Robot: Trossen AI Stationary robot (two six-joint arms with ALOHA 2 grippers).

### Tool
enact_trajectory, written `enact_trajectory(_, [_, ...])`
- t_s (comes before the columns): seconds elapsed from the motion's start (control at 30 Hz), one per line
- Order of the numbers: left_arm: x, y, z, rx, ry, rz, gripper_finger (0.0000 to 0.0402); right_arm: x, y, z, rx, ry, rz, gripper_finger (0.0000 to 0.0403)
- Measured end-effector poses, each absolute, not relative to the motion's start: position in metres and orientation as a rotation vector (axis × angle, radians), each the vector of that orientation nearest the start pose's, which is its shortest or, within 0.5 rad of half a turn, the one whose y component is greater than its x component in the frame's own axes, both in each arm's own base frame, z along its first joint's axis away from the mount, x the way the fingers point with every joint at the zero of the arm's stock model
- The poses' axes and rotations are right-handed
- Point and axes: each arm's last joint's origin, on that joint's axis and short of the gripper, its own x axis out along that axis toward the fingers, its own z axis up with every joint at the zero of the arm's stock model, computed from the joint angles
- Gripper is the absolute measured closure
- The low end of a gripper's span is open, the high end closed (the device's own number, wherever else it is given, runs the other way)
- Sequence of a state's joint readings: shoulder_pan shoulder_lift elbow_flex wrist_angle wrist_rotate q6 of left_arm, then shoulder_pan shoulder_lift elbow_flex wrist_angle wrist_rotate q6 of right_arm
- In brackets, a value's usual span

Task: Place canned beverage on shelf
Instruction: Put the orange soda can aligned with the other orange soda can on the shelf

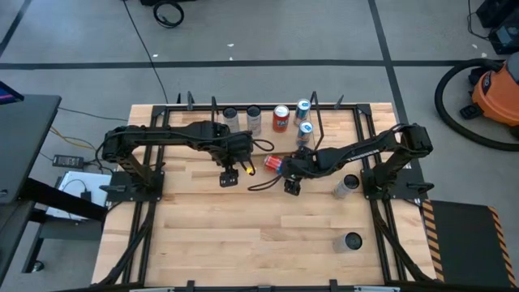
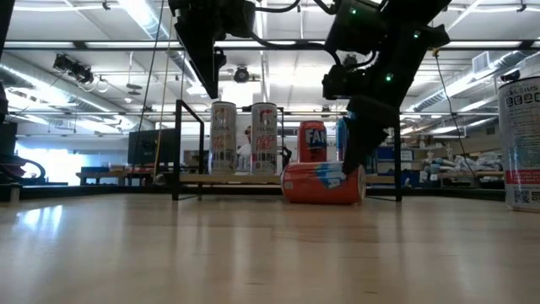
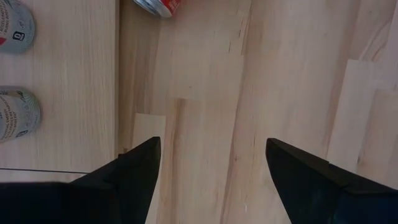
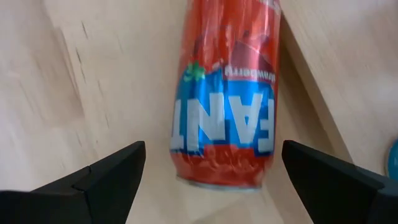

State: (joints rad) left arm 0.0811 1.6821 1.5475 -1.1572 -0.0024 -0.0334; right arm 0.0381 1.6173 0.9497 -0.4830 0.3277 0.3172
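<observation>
A red and blue canned beverage [image 4: 227, 106] lies on its side on the table just in front of the shelf [image 1: 340, 122], also seen in the high view [image 1: 273, 165] and the low view [image 2: 323, 184]. My right gripper [image 4: 214, 149] is open, slanting down from the table's right. Its fingers stand on either side of the can's near end, clear of it. My left gripper [image 1: 229, 175] hangs open above the bare table in front of the shelf's left half, with nothing between its fingers [image 3: 140, 162]. Several cans stand upright on the shelf board.
On the shelf stand two silver cans [image 1: 242, 117], a red can [image 1: 280, 118] and two blue-topped cans [image 1: 304, 118]. Two more silver cans [image 1: 347, 185] [image 1: 350, 241] are on the table by the right arm's base. Bare wood lies toward the table's near edge.
</observation>
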Motion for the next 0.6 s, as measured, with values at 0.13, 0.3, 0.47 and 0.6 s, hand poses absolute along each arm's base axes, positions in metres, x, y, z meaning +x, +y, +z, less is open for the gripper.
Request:
enact_trajectory(0.13, [0.326, 0.026, 0.299, -0.078, 1.29, 0.092, 0.0111, 0.302, 0.0, 0.176, 0.09, 1.063, -0.423, 0.0016])
enact_trajectory(0.3, [0.326, 0.026, 0.299, -0.077, 1.29, 0.092, 0.0111, 0.302, -0.001, 0.174, 0.093, 1.046, -0.432, 0.0015])
enact_trajectory(0.47, [0.326, 0.026, 0.299, -0.076, 1.291, 0.09, 0.0111, 0.297, -0.003, 0.163, 0.136, 1.042, -0.456, 0.0016])
enact_trajectory(0.6, [0.326, 0.026, 0.299, -0.076, 1.291, 0.09, 0.0111, 0.296, -0.004, 0.162, 0.139, 1.037, -0.461, 0.0016])
